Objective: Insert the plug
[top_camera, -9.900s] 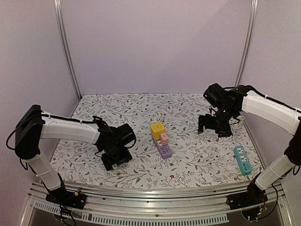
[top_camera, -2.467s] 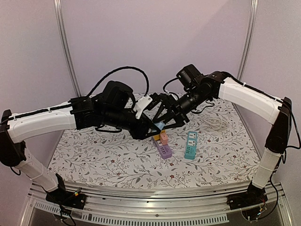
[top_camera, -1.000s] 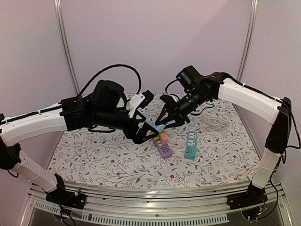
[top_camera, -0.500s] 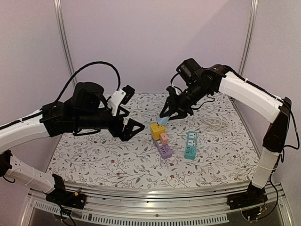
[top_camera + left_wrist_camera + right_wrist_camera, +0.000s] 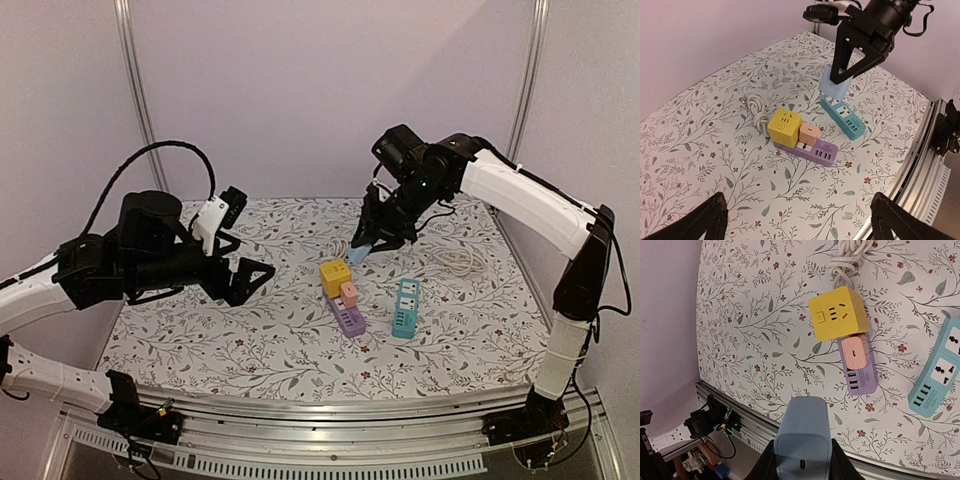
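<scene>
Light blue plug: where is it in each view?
Top external: centre, light blue plug in the right end effector, up-right of the yellow cube socket.
Left wrist: upper right, just above the teal strip.
Right wrist: bottom centre, foreground.
Shared landmark: yellow cube socket, in all three.

Jaws of the right arm (image 5: 520, 195) clamp a pale blue plug (image 5: 359, 254) near the yellow cube (image 5: 335, 277).

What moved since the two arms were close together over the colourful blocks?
The left gripper pulled back to the left, jaws open and empty. The right gripper lifted back toward the far side, jaws still shut on the pale blue plug. The yellow cube, pink plug, purple strip and teal strip stayed put.
</scene>
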You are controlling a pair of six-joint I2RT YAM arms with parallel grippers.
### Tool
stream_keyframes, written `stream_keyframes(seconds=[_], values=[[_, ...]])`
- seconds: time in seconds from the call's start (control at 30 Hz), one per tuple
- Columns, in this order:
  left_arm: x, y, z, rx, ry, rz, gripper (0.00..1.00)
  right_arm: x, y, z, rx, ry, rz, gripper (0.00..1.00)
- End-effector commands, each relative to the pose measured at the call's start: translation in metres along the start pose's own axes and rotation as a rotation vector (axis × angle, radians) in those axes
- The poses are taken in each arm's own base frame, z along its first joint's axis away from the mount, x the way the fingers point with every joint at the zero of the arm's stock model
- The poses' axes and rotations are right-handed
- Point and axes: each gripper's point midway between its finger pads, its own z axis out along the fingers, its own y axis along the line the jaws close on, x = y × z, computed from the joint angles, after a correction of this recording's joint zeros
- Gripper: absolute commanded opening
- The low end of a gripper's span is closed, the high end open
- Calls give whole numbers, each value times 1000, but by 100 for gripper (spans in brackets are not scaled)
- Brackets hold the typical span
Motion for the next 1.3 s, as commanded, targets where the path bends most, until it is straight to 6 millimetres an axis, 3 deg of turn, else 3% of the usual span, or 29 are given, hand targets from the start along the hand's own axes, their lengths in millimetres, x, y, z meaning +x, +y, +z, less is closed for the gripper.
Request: stream_keyframes(seconds=[0.0,0.23,0.67,0.9,1.27], values=[[13,12,-14,-48,3,-14,99,-3,-21,3,108,-36,59,0],[27,23,-35,-70,-27,-33,99,8,-54,16,190,-52,127,0],[36,33,-54,-91,-54,-57,99,27,-157,30,533,-87,237,0],[40,32,-55,-81,-50,-62,99,13,-179,34,566,-93,230,0],[39,31,-53,-78,-47,-84,99,5,-192,51,555,-57,176,0]])
